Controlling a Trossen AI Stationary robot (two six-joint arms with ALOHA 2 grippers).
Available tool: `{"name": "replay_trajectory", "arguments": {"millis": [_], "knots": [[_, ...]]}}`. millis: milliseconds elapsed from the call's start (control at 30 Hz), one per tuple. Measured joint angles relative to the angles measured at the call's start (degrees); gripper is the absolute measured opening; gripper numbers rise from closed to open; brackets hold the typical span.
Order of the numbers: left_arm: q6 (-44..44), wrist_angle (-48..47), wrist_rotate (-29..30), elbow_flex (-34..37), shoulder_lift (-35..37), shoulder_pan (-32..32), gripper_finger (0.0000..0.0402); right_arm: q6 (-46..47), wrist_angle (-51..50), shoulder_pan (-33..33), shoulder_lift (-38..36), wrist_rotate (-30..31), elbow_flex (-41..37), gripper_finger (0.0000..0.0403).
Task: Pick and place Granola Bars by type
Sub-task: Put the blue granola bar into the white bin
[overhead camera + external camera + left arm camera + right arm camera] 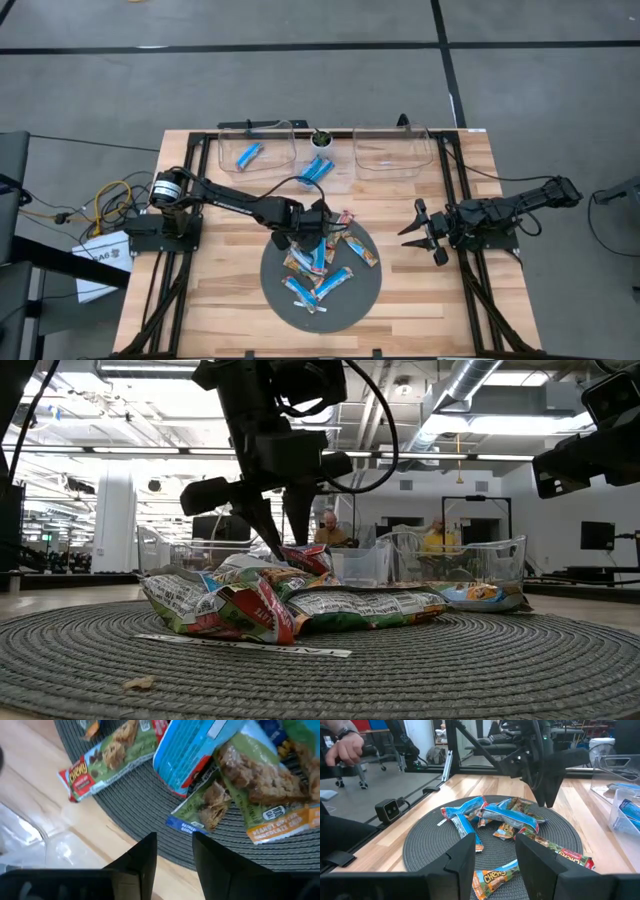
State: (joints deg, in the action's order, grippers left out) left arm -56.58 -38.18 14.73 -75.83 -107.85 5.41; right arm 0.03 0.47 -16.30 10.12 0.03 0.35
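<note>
I see the wooden table (200, 290) first, since it is the biggest thing. On it lies a round dark mat (355, 295), woven like rope.

At the far side of the table stand three clear bins. The left bin (257, 149) has one blue bar (248, 155) in it, lying slanted. The right bin (392, 148) sits well apart from it. In the middle bin lie two more blue bars (318, 168), side by side, both slanted the same way.

My left arm reaches from the left side out over the mat. Its left pincer (312, 232) hangs right above the far edge of the pile, pointing down. Its two dark fingers (145, 857) stand a little apart with nothing between them.

My right arm waits near the right edge of the table. Its right pincer (428, 231) points toward the mat, partly open and holding nothing.

The pile of granola bars (322, 262) lies on the mat, bunched up and overlapping. Their long sides point every which way. Some are bright blue with white, like the blue and white bar (465, 826) near the mat's middle. Others are green and tan with pictures of oats on them. One green bar (107, 757) has a red end that says "CHEWY", and it pokes over the mat's edge onto the wood.
</note>
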Motion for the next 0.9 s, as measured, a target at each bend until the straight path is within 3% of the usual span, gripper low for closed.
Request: {"name": "replay_trajectory", "arguments": {"millis": [300,500,900], "knots": [[-4.4,5.8,-2.4,4.1,0.0,0.0,0.0178,0.0,0.0,0.0,0.0,0.0,0.0,0.0134],[-5.3,12.5,-0.3,8.1,0.0,0.3,0.0213,0.0,0.0,0.0,0.0,0.0,0.0,0.0133],[-5.3,11.5,-5.0,8.6,0.0,-0.4,0.022,0.0,0.0,0.0,0.0,0.0,0.0,0.0133]]}}
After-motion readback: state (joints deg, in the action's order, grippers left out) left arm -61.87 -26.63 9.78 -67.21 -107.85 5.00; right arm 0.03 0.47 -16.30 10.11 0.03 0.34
